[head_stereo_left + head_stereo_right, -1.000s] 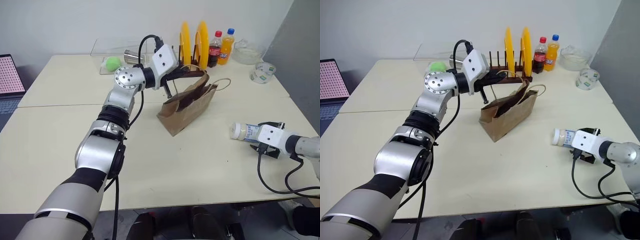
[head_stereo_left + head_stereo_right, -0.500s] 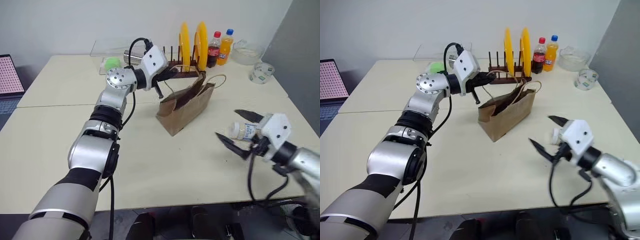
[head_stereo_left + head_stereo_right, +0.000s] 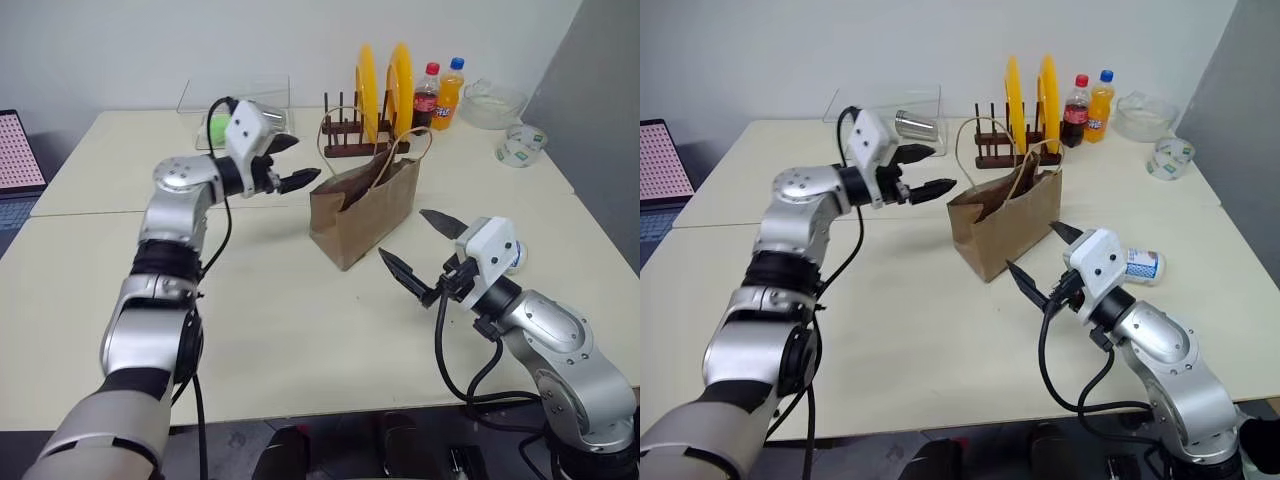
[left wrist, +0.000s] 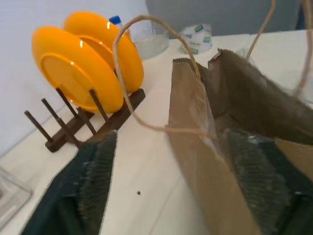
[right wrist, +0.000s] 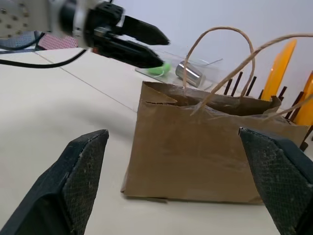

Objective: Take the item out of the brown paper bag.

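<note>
The left gripper (image 3: 925, 171) hangs above the table (image 3: 890, 320) with its two black fingers parted and nothing between them, just left of the brown paper bag (image 3: 1005, 225) and clear of it. In the left wrist view the bag's open mouth and one loop handle sit close in front of those fingers. Behind that gripper a shiny steel cup (image 3: 913, 125) lies on its side in a clear tray (image 3: 855, 102).

The bag stands upright near the middle of the table, mouth open, both thin handles rising from it. Behind it a dark wooden rack (image 3: 1005, 155) holds two yellow plates (image 3: 1032, 88), with a cola bottle (image 3: 1073, 97) and an orange soda bottle (image 3: 1100, 92) beside them.

The right gripper (image 3: 1045, 262) hovers just right of the bag, fingers spread wide and empty, pointing toward the bag's side. The white jar (image 3: 1143, 266) lies on its side on the table to the right of this gripper's wrist, behind the fingers and outside the bag, with neither gripper touching it. Farther right and back are a clear bowl (image 3: 1148, 113) and a roll of tape (image 3: 1170, 157).
</note>
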`<state>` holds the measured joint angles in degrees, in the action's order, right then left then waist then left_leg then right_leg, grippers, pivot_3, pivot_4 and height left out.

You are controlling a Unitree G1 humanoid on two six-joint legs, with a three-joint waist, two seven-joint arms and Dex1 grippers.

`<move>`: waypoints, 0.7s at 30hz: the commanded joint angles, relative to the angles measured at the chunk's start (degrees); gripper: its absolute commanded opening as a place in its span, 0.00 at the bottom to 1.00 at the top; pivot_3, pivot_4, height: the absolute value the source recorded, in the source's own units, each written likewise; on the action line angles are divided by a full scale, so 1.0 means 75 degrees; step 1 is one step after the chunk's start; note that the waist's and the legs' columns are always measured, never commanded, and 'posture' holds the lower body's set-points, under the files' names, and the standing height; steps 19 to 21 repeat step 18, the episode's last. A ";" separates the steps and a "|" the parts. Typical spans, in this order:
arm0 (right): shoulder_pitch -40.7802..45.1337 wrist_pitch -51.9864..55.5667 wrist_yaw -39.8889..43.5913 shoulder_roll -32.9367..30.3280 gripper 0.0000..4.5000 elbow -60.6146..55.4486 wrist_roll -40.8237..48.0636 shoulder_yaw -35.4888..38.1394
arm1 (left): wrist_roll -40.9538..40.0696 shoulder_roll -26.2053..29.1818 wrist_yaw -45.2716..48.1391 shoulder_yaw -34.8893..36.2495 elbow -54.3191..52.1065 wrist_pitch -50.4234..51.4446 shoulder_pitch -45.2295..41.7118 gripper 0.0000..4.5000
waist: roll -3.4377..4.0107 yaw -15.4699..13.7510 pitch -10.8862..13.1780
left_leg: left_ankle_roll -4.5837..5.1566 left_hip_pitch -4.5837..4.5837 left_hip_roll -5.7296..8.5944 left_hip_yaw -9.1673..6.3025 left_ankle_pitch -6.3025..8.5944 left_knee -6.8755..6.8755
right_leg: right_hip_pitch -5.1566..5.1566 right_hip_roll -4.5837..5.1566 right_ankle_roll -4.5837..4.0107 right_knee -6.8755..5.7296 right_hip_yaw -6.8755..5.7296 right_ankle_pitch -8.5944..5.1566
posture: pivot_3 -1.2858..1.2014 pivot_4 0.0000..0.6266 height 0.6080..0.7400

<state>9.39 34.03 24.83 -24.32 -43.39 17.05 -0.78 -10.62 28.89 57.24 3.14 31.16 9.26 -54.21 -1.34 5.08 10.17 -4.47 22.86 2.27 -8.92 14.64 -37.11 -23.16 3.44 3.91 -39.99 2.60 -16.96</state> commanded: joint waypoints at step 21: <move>-0.3165 -0.4191 -0.1361 0.1626 1.00 0.1207 -0.1565 0.0120 | 0.0341 -0.1585 -0.4471 0.0559 -0.5557 0.0241 0.5593 0.90 | 0.0008 -0.0292 -0.0057 | 0.0015 -0.0027 -0.0001 0.0018 0.0009 0.0008 | 0.0026 0.0004 -0.0005 0.0004 0.0014 0.0003 | 0.52 0.24 1.00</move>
